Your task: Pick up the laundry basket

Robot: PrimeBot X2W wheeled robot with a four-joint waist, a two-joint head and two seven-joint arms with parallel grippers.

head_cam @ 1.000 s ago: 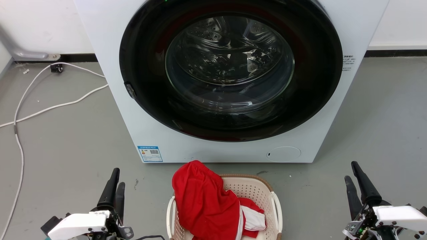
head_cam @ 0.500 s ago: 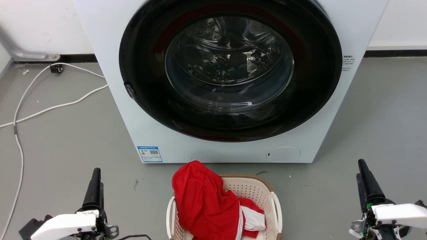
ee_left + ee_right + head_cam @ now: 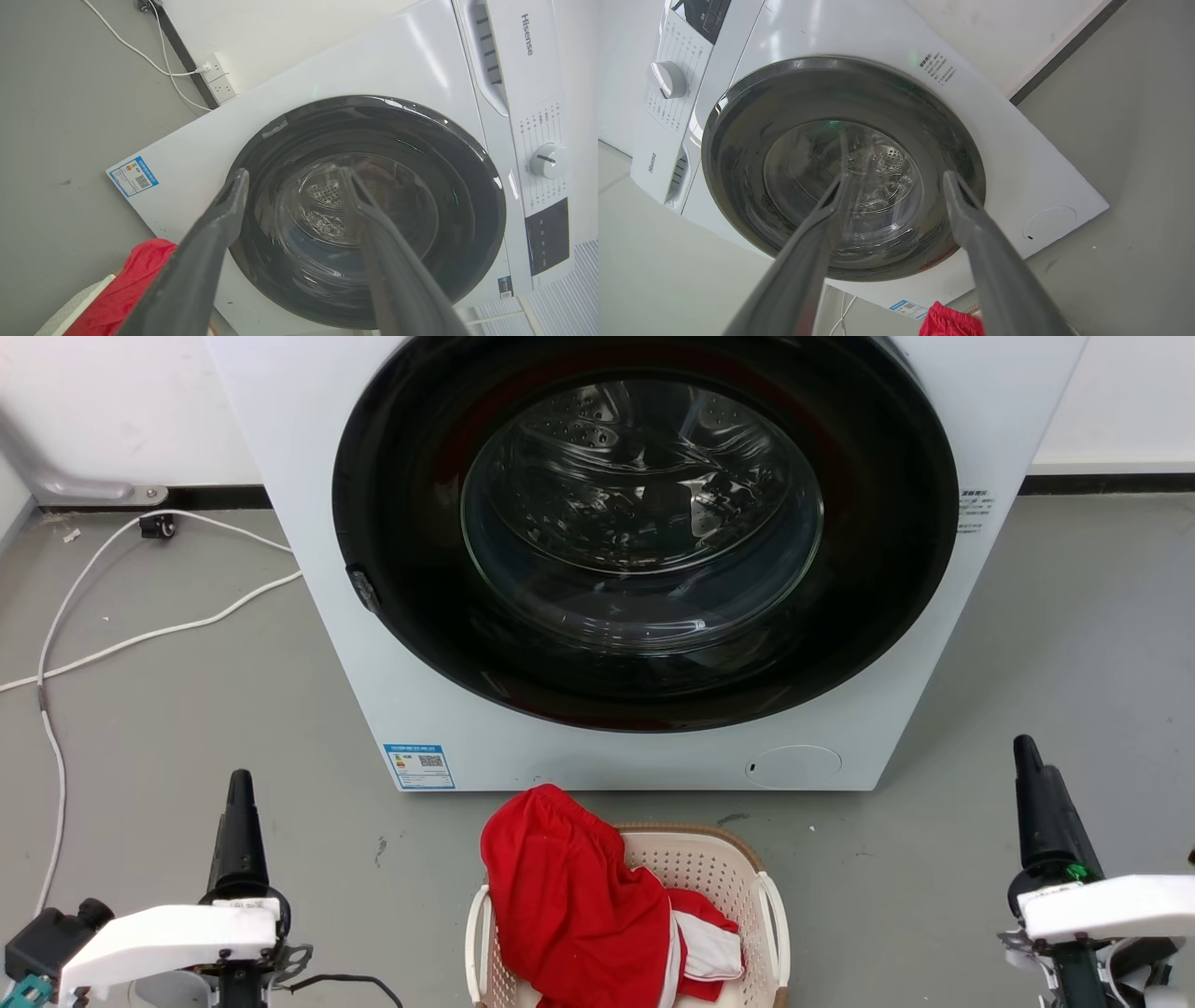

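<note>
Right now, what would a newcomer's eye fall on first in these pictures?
The washer with its large black round door stands in the middle. On the floor just before it, a red cloth drapes over the cream basket. The left claw and right claw, both open, flank the basket without touching it.

One white front-loading washing machine (image 3: 607, 761); just before it, one cream perforated plastic laundry basket (image 3: 724, 877) and one red cloth garment (image 3: 569, 896).
</note>
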